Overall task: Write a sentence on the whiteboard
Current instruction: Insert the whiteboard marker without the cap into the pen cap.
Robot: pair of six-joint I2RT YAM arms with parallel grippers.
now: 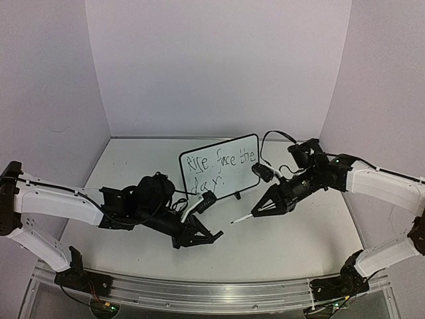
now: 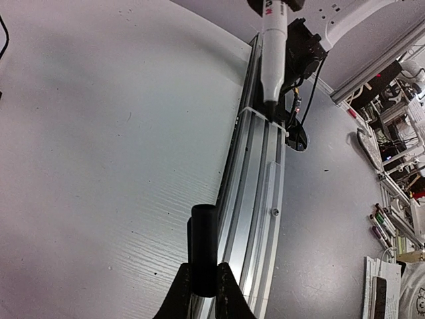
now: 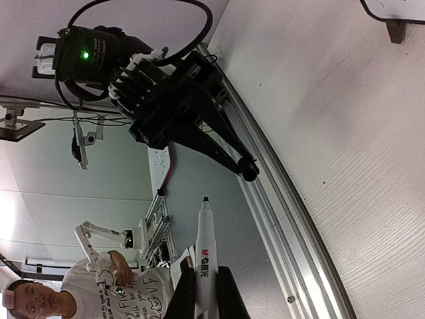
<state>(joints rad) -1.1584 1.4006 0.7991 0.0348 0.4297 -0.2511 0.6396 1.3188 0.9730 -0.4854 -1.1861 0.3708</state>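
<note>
1. White marker [image 1: 242, 217], tip bared and aimed lower left, is clamped in the right gripper [image 1: 257, 212] just right of centre. It is held clear of the board, probably for recapping.
2. Its black cap [image 2: 204, 249] is pinched in the left gripper [image 2: 204, 287] and points toward the marker, seemingly lined up to meet the tip.
3. The whiteboard [image 1: 236, 178] stands at centre frame, behind both grippers.
4. The sentence [image 1: 219, 161] is thin black handwriting in two lines, roughly "Rise. face the day". It looks finished.
</note>
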